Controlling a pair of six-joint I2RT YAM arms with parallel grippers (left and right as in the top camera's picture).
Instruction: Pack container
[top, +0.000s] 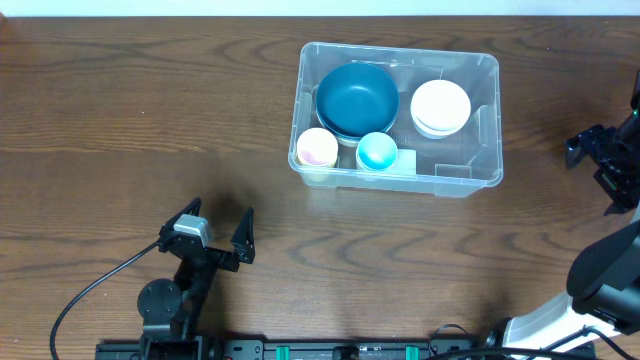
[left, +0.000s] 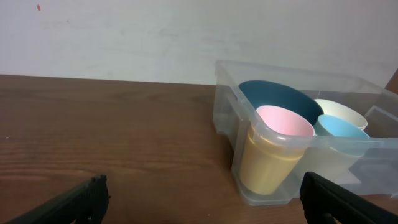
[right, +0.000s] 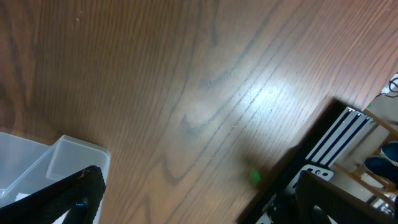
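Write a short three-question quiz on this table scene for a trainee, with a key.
1. Count: the container holds the dark blue bowl and the white bowl. How many cups stand in it with them?
2. True or false: the left gripper and the right gripper are both open and hold nothing.
3. Pick one: which item lies nearest the left gripper? A. dark blue bowl B. white bowl C. pink-lined cup
Key: 1. two; 2. true; 3. C
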